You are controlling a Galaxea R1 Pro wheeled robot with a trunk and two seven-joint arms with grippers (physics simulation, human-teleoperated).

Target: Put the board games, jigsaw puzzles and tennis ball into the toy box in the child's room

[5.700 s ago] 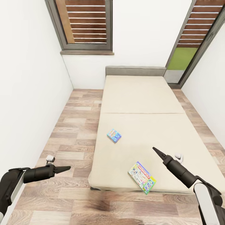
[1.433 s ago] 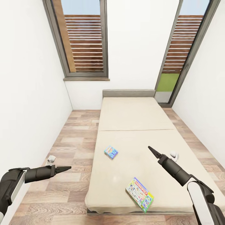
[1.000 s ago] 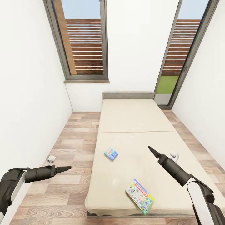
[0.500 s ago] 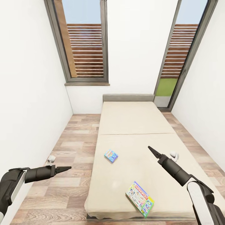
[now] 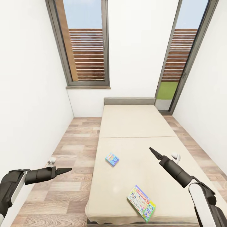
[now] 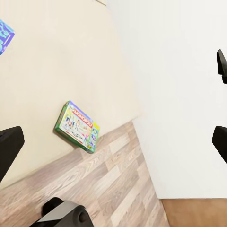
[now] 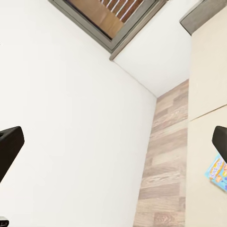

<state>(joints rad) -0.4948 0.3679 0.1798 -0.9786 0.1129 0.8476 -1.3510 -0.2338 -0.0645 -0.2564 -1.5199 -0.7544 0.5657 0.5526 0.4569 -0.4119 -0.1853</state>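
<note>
Two board games lie on the beige bed point(image 5: 135, 126). The small blue square one point(image 5: 112, 159) sits near the bed's left side. The longer white-green one point(image 5: 141, 199) lies close to the foot edge. My left gripper point(image 5: 64, 170) hangs open over the wood floor left of the bed, and its wrist view takes in the white-green game point(image 6: 77, 126) and a corner of the blue one point(image 6: 4, 35). My right gripper point(image 5: 153, 152) hovers open above the bed, right of the blue game point(image 7: 218, 172). The table, toy box, jigsaw puzzles and tennis ball are out of view.
White walls close in on both sides, leaving a strip of wood floor point(image 5: 75, 138) along the bed's left. Behind the grey headboard point(image 5: 129, 101) stands a tall dark-framed window point(image 5: 86, 47), with a glazed door point(image 5: 176, 63) at the back right.
The whole picture has shifted: the camera has tilted up and drawn back, so more window shows and the bed with both games sits lower. Both arms keep their pose.
</note>
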